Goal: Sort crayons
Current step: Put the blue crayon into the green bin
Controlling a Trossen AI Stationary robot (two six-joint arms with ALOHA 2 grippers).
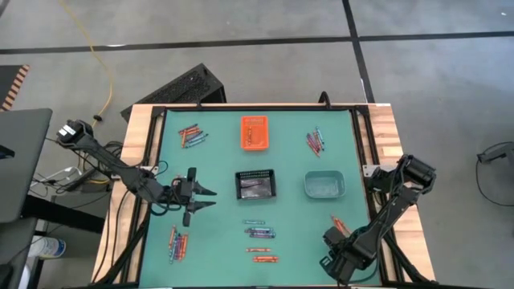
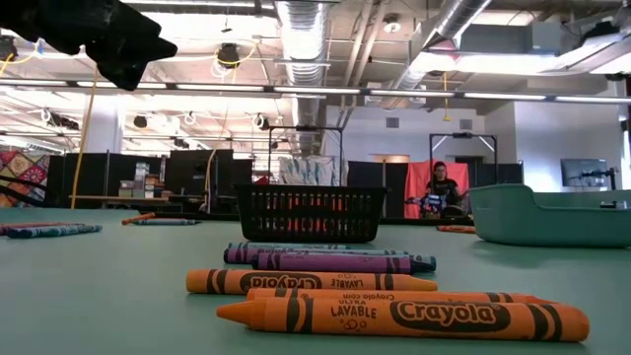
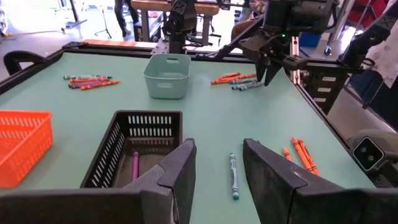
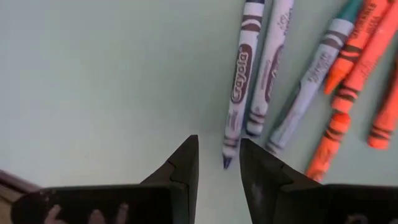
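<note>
Sorting barely started: most crayons [image 1: 262, 233] still lie in loose clusters on the counter [image 1: 217, 160], one purple in the black bin [image 1: 256, 184]; right pincer [image 4: 217, 163] part-open and empty above a crayon tip, left pincer [image 1: 201, 198] open, empty.

Orange, blue, purple crayons [image 1: 262, 232] lie scattered in clusters.

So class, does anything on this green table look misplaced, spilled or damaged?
Nothing stands out. The orange, black mesh and teal bins sit upright, and the paper-wrapped crayons lie in small flat clusters awaiting sorting.
</note>
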